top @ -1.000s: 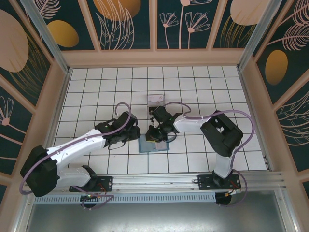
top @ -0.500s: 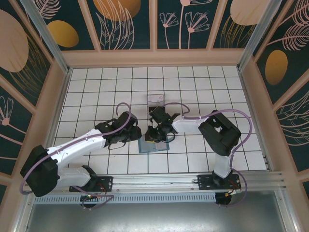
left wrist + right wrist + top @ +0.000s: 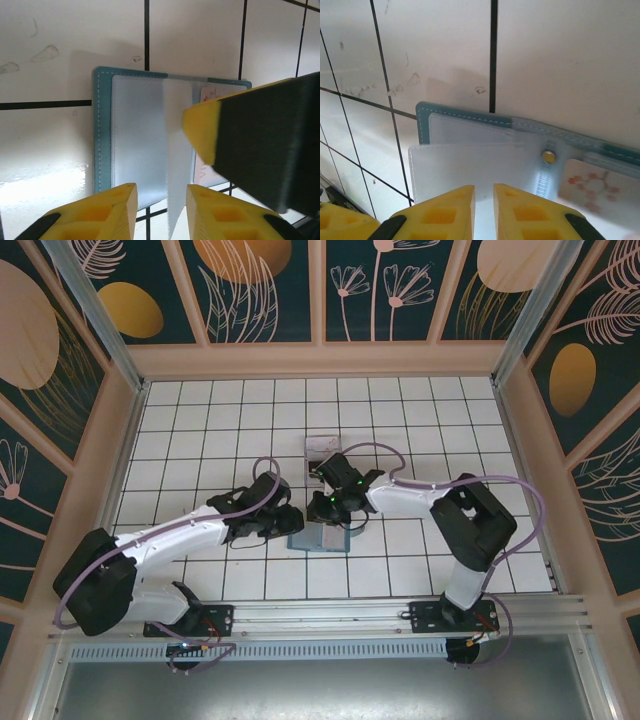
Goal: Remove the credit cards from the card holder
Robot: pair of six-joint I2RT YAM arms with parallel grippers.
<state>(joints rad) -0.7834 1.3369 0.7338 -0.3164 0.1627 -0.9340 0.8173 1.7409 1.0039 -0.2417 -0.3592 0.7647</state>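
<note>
Card holder point(image 3: 102, 150) open, pink card point(image 3: 209, 94) behind R gripper point(image 3: 484, 197)

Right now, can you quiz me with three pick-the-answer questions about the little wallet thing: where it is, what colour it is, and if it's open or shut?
1. Where is the card holder?
A) inside a drawer
B) flat on the white tiled table
C) hanging from the wall

2. What colour is its cover?
A) red
B) yellow
C) teal-blue

3. Is it open or shut?
A) open
B) folded shut
C) zipped in a bag

Answers:
1 B: the top view shows it lying on the tiles.
2 C: a teal-blue rim frames the clear pockets.
3 A: both halves lie spread out, and a blossom card shows in one pocket.
</note>
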